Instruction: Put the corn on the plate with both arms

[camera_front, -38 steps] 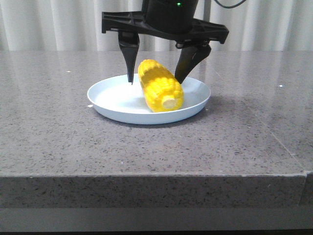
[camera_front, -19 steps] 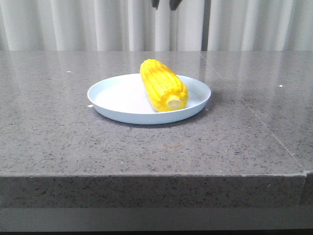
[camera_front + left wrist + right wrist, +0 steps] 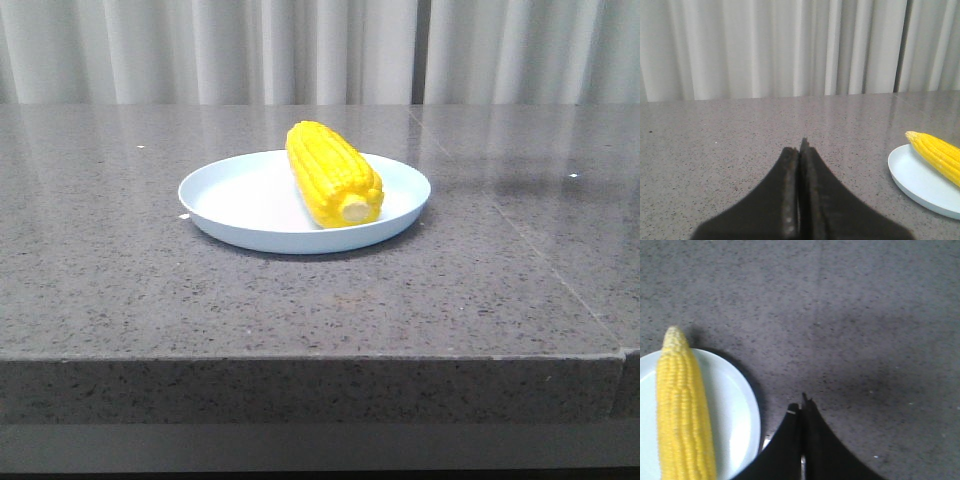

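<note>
The yellow corn [image 3: 332,173] lies on the pale blue-white plate [image 3: 230,195] in the middle of the grey stone table, its pale stub end toward the front. No gripper shows in the front view. In the left wrist view my left gripper [image 3: 800,146] is shut and empty over bare table, with the plate [image 3: 912,172] and corn [image 3: 937,152] off to one side. In the right wrist view my right gripper [image 3: 801,404] is shut and empty above the table, just beside the plate [image 3: 735,405] that holds the corn [image 3: 682,410].
The grey speckled table [image 3: 480,270] has its front edge near the camera. White curtains [image 3: 200,50] hang behind the table.
A gripper that stood open around the corn on the plate has lifted up and left the front view. The corn stays on the plate, rolled slightly.
</note>
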`<state>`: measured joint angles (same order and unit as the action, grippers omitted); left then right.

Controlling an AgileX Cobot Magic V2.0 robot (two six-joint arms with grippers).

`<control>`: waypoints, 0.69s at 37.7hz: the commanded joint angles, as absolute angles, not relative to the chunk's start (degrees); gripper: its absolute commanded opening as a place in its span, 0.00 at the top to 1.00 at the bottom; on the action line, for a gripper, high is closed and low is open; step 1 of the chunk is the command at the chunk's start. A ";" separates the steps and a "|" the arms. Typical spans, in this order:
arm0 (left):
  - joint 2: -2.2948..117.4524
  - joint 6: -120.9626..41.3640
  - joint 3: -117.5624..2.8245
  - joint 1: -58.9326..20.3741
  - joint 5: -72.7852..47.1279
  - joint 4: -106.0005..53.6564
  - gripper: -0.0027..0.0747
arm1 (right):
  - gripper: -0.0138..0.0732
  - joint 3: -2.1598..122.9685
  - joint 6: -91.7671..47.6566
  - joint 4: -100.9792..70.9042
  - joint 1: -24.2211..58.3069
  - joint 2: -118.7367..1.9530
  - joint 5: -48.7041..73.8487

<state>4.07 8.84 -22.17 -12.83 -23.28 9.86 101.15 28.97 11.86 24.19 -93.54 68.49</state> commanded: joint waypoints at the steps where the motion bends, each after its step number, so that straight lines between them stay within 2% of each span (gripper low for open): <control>1: 4.74 9.03 -23.66 -12.84 -18.61 10.20 0.99 | 0.91 101.41 25.46 10.59 20.47 -88.45 67.61; 16: 4.74 9.03 -23.66 -12.84 -18.61 10.20 0.99 | 0.91 81.37 23.34 10.21 8.28 -74.70 61.99; 26: 4.74 9.03 -23.66 -12.84 -18.61 10.20 0.99 | 0.91 63.58 22.81 9.43 7.40 -61.99 55.07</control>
